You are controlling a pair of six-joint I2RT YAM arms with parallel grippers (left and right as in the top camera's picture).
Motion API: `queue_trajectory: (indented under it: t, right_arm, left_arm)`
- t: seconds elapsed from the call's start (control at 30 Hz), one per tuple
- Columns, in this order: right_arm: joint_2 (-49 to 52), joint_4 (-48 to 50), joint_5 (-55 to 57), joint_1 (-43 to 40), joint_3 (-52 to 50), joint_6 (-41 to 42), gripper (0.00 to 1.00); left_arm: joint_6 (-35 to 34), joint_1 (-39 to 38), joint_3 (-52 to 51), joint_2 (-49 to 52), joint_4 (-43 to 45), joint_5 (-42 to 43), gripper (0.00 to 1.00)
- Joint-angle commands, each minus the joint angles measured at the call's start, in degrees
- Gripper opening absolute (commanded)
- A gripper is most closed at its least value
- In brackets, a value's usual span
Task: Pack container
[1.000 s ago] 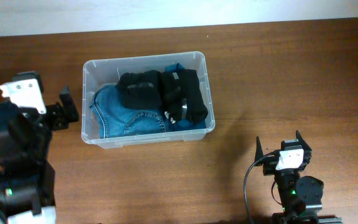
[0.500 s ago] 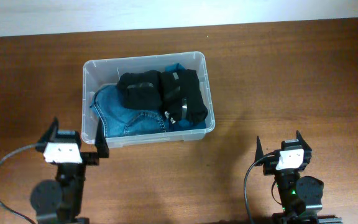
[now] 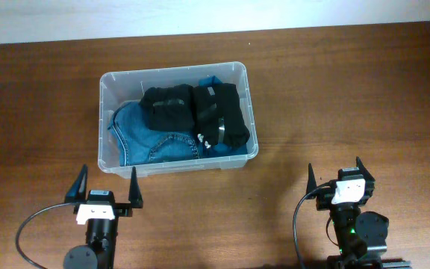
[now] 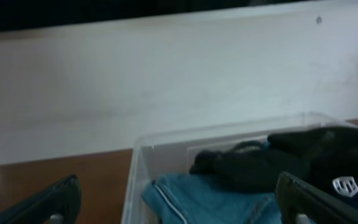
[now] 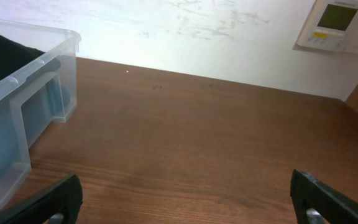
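Note:
The clear plastic container (image 3: 105, 119) stands on the table's upper middle. It holds folded blue jeans (image 3: 151, 137) and black garments (image 3: 196, 112). It also shows in the left wrist view (image 4: 138, 168) and at the left edge of the right wrist view (image 5: 17, 106). My left gripper (image 3: 106, 187) is open and empty, just in front of the container's front left corner. My right gripper (image 3: 335, 174) is open and empty near the front right, apart from the container.
The brown wooden table (image 3: 334, 90) runs to a white wall at the back. A white wall panel with a small screen (image 5: 335, 25) shows in the right wrist view.
My left arm has swung down from the far left to a low spot in front of the container. The right arm and the container's contents have not moved.

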Motion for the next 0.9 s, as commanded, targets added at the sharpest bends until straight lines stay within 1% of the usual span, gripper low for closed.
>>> queue_trajectory:
  t: [0.0,0.13,0.87]
  right_arm:
    - [-0.5,0.0,0.7,-0.5,-0.5,0.5,0.98]
    - [-0.5,0.0,0.7,-0.5,-0.5,0.5,0.98]
    - [-0.5,0.0,0.7,-0.5,-0.5,0.5,0.98]
  left_arm:
    - [0.5,-0.4,-1.7,-0.6,-2.4,1.0,0.99]
    - [0.5,-0.4,-1.7,-0.6,-10.3,0.3,0.99]
    - [0.5,-0.4,-1.7,-0.5,-10.1,0.6,1.0]
